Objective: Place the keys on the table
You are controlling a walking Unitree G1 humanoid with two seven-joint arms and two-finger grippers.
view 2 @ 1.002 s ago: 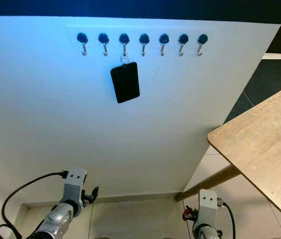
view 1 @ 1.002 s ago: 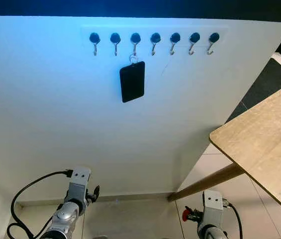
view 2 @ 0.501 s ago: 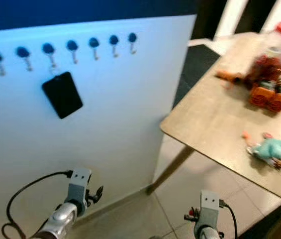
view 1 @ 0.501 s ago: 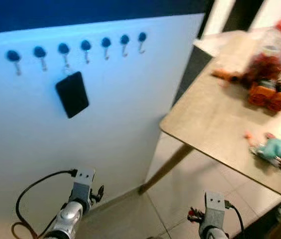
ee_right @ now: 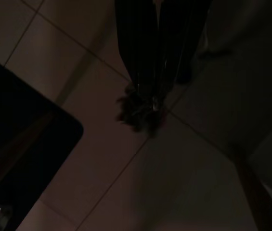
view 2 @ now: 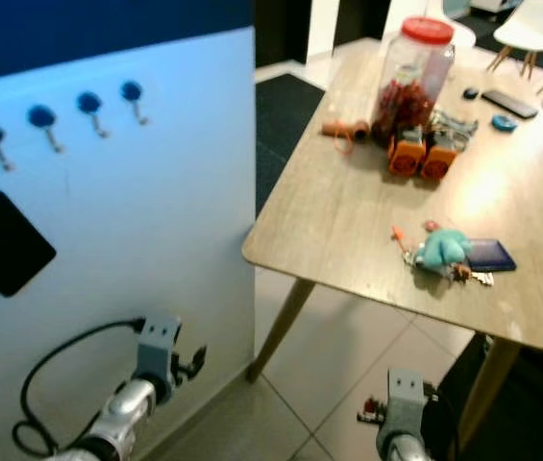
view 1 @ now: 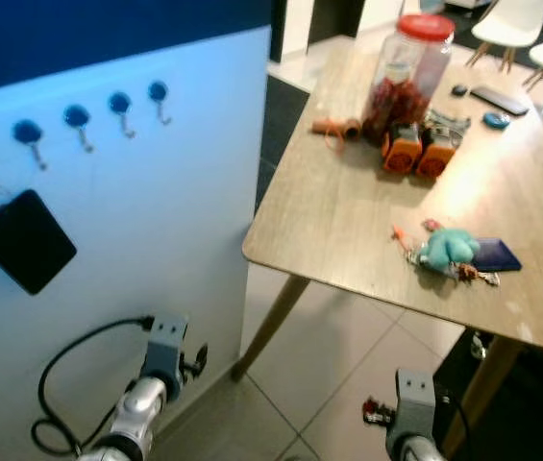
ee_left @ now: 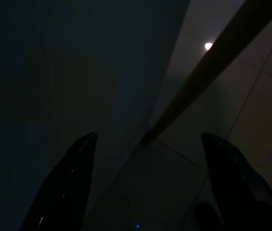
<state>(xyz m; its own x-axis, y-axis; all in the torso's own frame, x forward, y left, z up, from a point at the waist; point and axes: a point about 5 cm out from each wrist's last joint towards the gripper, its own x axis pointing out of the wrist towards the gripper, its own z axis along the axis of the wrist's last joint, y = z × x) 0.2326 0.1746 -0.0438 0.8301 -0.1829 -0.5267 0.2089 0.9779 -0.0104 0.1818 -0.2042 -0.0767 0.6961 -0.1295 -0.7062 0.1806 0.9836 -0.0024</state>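
Far left, a black card [view 1: 23, 240] is seen hanging from a row of blue hooks [view 1: 77, 117] on the white wall panel. The left gripper [ee_left: 148, 187] hangs low beside that panel, fingers apart, nothing held; a table leg [ee_left: 213, 62] is made out in its dark wrist view. The table [view 1: 281, 259] is set to the right of the panel, its near-left corner closest to the robot. By its far edge a red-lidded jar [view 1: 407, 72] and two orange items [view 1: 415, 154] are seen, and close to the near edge a teal plush [view 1: 449, 248] touching a blue card [view 1: 494, 254]. The right gripper [ee_right: 145, 96] is held low over the floor tiles, below table height, fingers together and clamped on a small dark bunch, judged to be the keys [ee_right: 140, 109]; the view is too dark for detail. The bunch hangs off the fingertips, long axis in line with the fingers. The tabletop lies above and ahead of this gripper, and the right arm is the nearer one, so a lift up and forward over the near edge is judged to be needed. No writing or brand can be read.
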